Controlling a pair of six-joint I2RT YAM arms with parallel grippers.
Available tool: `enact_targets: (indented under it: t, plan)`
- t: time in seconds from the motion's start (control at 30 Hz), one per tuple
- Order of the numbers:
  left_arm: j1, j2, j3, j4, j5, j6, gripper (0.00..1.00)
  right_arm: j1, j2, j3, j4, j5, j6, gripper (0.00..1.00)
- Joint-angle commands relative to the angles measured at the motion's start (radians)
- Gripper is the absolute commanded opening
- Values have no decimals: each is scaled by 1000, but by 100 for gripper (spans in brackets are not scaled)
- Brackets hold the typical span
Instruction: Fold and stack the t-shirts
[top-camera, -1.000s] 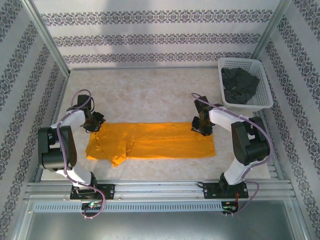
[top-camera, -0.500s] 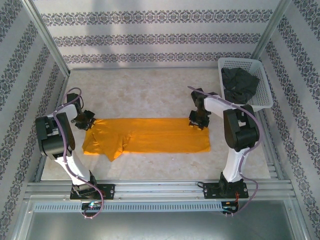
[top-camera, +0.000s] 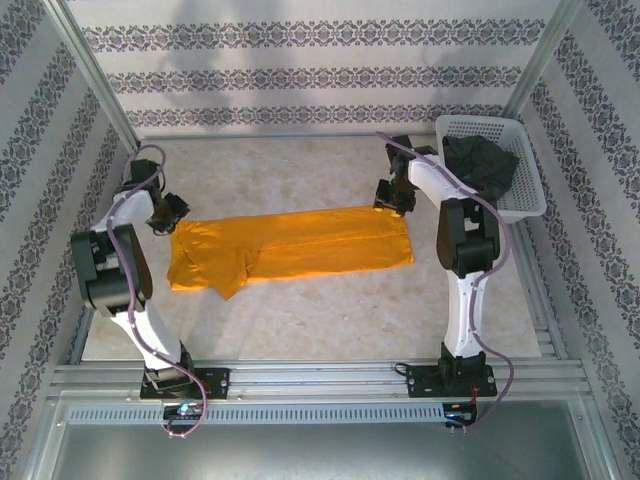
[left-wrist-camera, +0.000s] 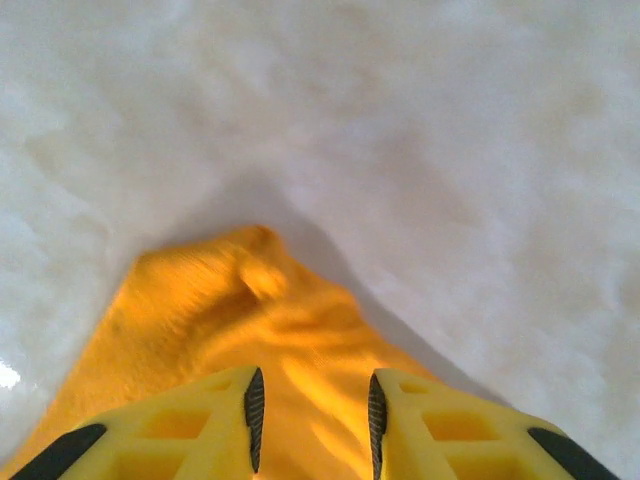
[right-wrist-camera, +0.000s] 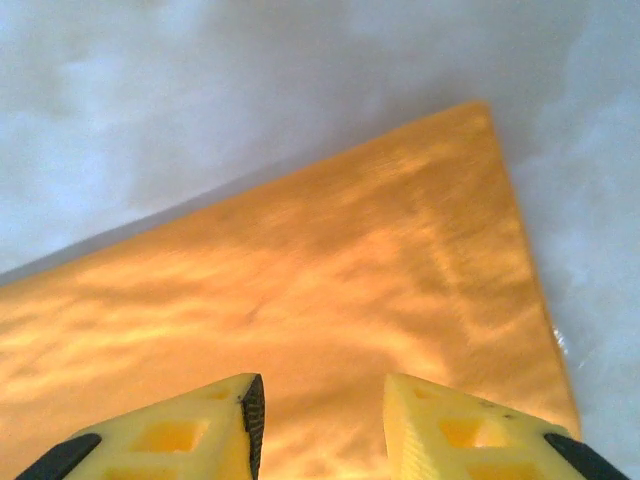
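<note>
1. Orange-yellow t-shirt (top-camera: 290, 245) lies flat at the centre of the tabletop (top-camera: 300, 320) as a long band running 9 to 3 o'clock (top view). It looks folded lengthwise already, with a loose flap poking out toward 7 o'clock.
2. Left hand (top-camera: 170, 212) sits at the far corner of the band's 9 o'clock end. The wrist view shows its jaws parted over a bunched corner of cloth, and it seems to be pinching nothing.
3. Right hand (top-camera: 390, 195) sits at the far corner of the 3 o'clock end, jaws parted above flat cloth, nothing held.
4. Dark grey t-shirt (top-camera: 480, 165) lies crumpled in the white basket (top-camera: 478, 121) at 2 o'clock on the tabletop, well apart from the orange one.
5. Progress (my judgement): early.
   - Done: the lengthwise fold on one shirt.
   - Left: tidy the flap and make the crosswise folds. Then lift out and fold the grey shirt, and stack the pair.
</note>
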Motion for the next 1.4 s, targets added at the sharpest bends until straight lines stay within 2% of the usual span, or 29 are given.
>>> enact_targets:
  t: [0.0, 0.17, 0.33, 0.53, 0.8, 0.93, 1.13, 1.27, 1.37]
  plan:
    - [-156, -189, -68, -64, -67, 112, 28, 44, -190, -105, 65, -64, -33, 38]
    - [-395, -293, -221, -53, 4, 130, 18, 91, -425, -431, 359, -288, 72, 37]
    - [-497, -242, -279, -2, 59, 151, 21, 171, -560, -623, 516, -362, 181, 36]
    - [-522, -151, -268, -24, 11, 232, 27, 218, -605, -725, 552, -349, 241, 36]
    - [-553, -138, -281, -10, 17, 283, 30, 221, -593, -716, 540, -340, 247, 35]
    - [-559, -108, -293, -18, -11, 299, 34, 225, -580, -708, 547, -343, 256, 35]
    - [-558, -85, -288, -36, -83, 323, 45, 234, -581, -698, 543, -343, 259, 35]
    - [-558, -82, -292, -42, -71, 325, 44, 236, -581, -698, 540, -341, 259, 35]
    - [-558, -91, -311, -37, -48, 318, 35, 236, -580, -699, 537, -337, 257, 34]
